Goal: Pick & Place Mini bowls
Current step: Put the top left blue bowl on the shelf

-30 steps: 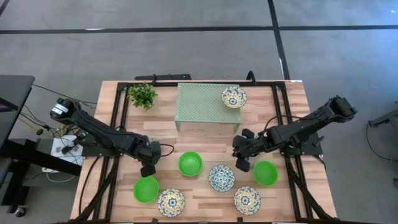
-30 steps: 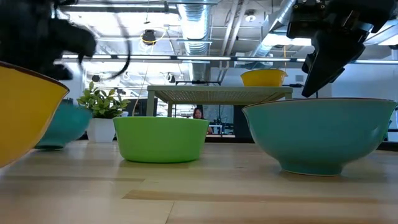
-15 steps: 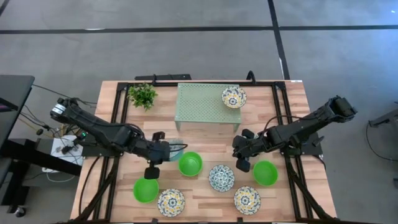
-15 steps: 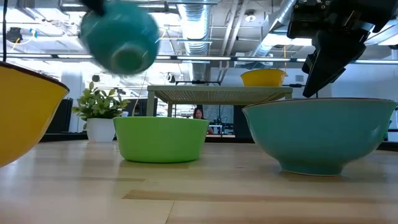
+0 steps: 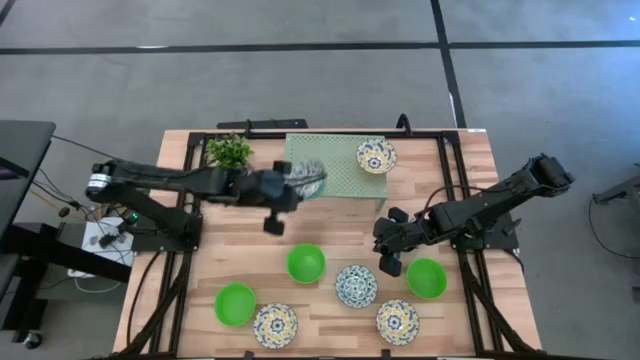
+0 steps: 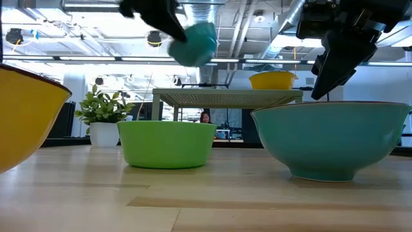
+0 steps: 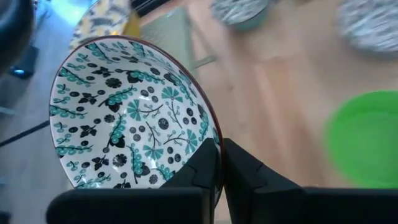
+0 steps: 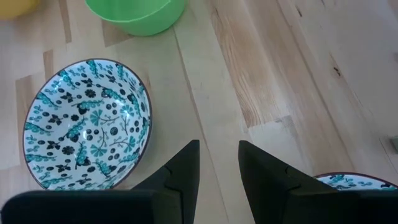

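My left gripper [image 5: 278, 192] is shut on a white bowl with blue pattern [image 5: 308, 180], which it carries in the air over the left part of the pale green rack [image 5: 345, 178]. A yellow-and-blue bowl [image 5: 376, 156] rests on the rack's right far corner. On the table stand three green bowls [image 5: 306, 263], [image 5: 235, 304], [image 5: 426, 278], another white-and-blue bowl [image 5: 356, 286] and two yellow-and-blue bowls [image 5: 275, 325], [image 5: 397, 321]. My right gripper [image 5: 390, 247] hangs open above the table between the white-and-blue bowl and the right green bowl. My left gripper [image 7: 221, 148] pinches the bowl's rim [image 7: 210, 132], with one finger [image 7: 202, 171] inside the bowl and the other [image 7: 245, 171] outside its wall. The bowl [image 6: 196, 42] is lifted clear, tilted on its side, high above the rack.
A small potted plant [image 5: 229, 152] stands at the rack's left far side. The right wrist view shows bare wood [image 8: 267, 74] ahead of my open right gripper [image 8: 219, 149], with the white-and-blue bowl [image 8: 87, 124] and a green bowl [image 8: 137, 12] beside it.
My left gripper has lifted the white-and-blue bowl off the table near the left green bowls and carried it up and toward the far edge, over the rack. The bowl has tipped onto its side along the way. The right arm has kept still.
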